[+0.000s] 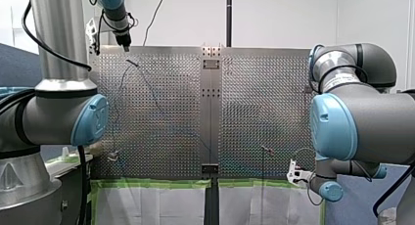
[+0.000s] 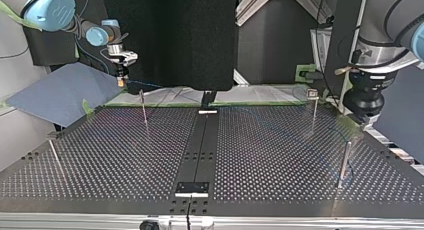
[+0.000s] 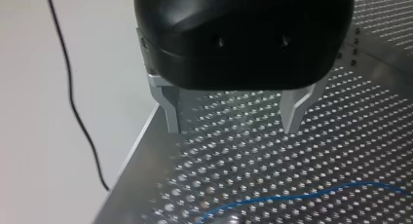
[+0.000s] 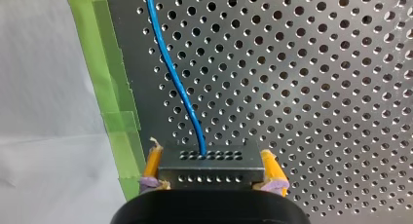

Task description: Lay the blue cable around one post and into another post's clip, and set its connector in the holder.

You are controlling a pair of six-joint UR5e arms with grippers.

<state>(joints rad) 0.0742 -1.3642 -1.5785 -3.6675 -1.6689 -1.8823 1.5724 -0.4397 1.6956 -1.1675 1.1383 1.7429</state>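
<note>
In the right wrist view my right gripper point(image 4: 210, 158) is shut with its yellow pads on a black perforated connector block point(image 4: 209, 171). The blue cable point(image 4: 174, 73) leaves the block's top and runs ahead over the perforated plate. In the top view that gripper point(image 2: 120, 81) hangs at the far left edge of the table, near a thin post point(image 2: 144, 109). My left gripper point(image 3: 234, 129) stands open above the plate, its metal fingers point(image 3: 171, 114) holding nothing. A stretch of the blue cable point(image 3: 297, 197) lies on the plate ahead of it. In the front view it point(image 1: 126, 46) hovers at the far left corner.
More thin posts stand on the plate point(image 2: 280, 155): one far right point(image 2: 314, 107), one near right point(image 2: 345, 162), one near left point(image 2: 55, 157). A black centre strip carries a small bracket point(image 2: 191, 188) at its near end. Green tape point(image 4: 109, 102) lines the plate's edge.
</note>
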